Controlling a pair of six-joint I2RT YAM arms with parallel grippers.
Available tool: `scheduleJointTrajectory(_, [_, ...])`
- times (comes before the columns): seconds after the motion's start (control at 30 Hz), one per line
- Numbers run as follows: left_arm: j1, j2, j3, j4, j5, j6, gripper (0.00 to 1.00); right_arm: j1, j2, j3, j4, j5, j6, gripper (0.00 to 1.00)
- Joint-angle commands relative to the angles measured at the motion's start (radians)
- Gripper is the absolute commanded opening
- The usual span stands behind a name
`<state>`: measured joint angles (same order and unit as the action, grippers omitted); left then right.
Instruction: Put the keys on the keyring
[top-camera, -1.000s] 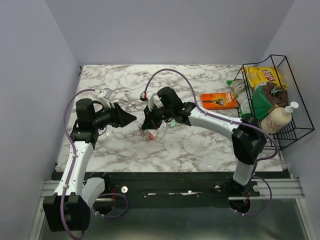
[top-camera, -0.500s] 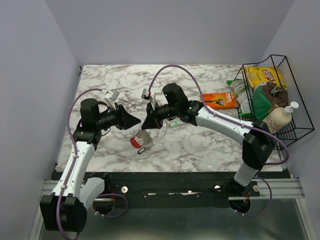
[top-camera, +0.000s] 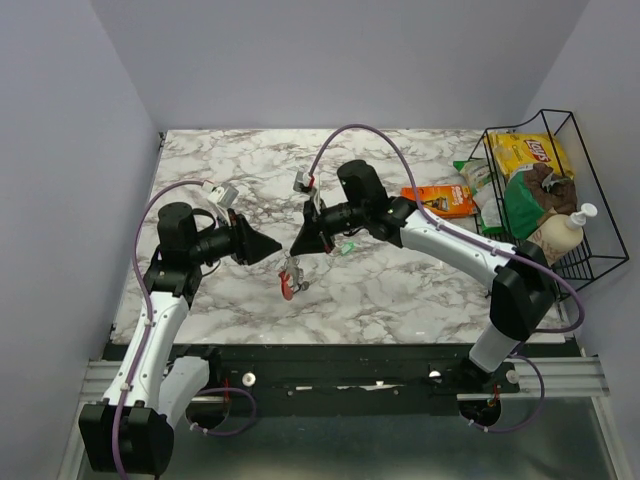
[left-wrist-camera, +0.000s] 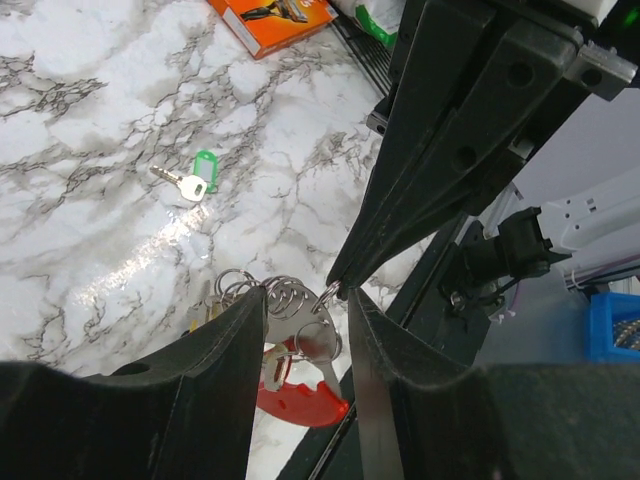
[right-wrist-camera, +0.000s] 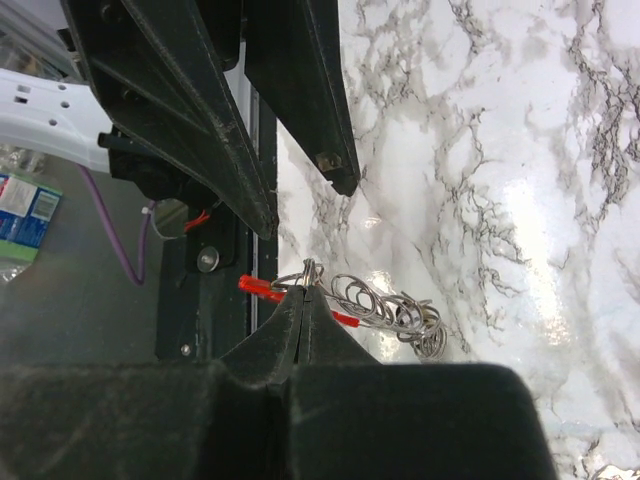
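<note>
My right gripper (top-camera: 297, 248) (right-wrist-camera: 305, 290) is shut on the keyring (right-wrist-camera: 308, 271), a thin metal loop pinched at its tips. Below it hangs a bunch of linked rings (right-wrist-camera: 388, 304) with a red-headed key (left-wrist-camera: 300, 400) (top-camera: 289, 283), held well above the marble. In the left wrist view the keyring (left-wrist-camera: 331, 293) shows at the tip of the right arm's fingers (left-wrist-camera: 440, 150). My left gripper (top-camera: 272, 250) (left-wrist-camera: 307, 300) is open and points at the bunch, which hangs beyond the gap in its jaws. A green-headed key (left-wrist-camera: 196, 182) (top-camera: 346, 247) lies alone on the table.
An orange flat packet (top-camera: 437, 200) lies at the back right of the marble table (top-camera: 400, 290). A black wire basket (top-camera: 560, 115) with snack bags and a lotion bottle stands at the right edge. Purple cables arch over both arms.
The right gripper has risen, and the ring bunch with the red key swung under it. The left gripper moved to the right and its jaws narrowed a little.
</note>
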<state>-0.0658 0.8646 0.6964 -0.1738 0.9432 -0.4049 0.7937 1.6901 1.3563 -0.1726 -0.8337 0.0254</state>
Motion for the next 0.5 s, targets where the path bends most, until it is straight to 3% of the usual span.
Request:
scheduleJointTrajectory(0.0, [-0.003, -0.013, -0.003, 0.014, 0.086, 0.038, 0.46, -0.011, -0.05, -0.003, 0.028, -0.094, -0.008, 0.01])
scheduleJointTrajectory(0.47, [-0.054, 0.03, 0.014, 0.025, 0.115, 0.049, 0.43, -0.014, -0.05, 0.017, 0.027, -0.153, 0.013, 0.01])
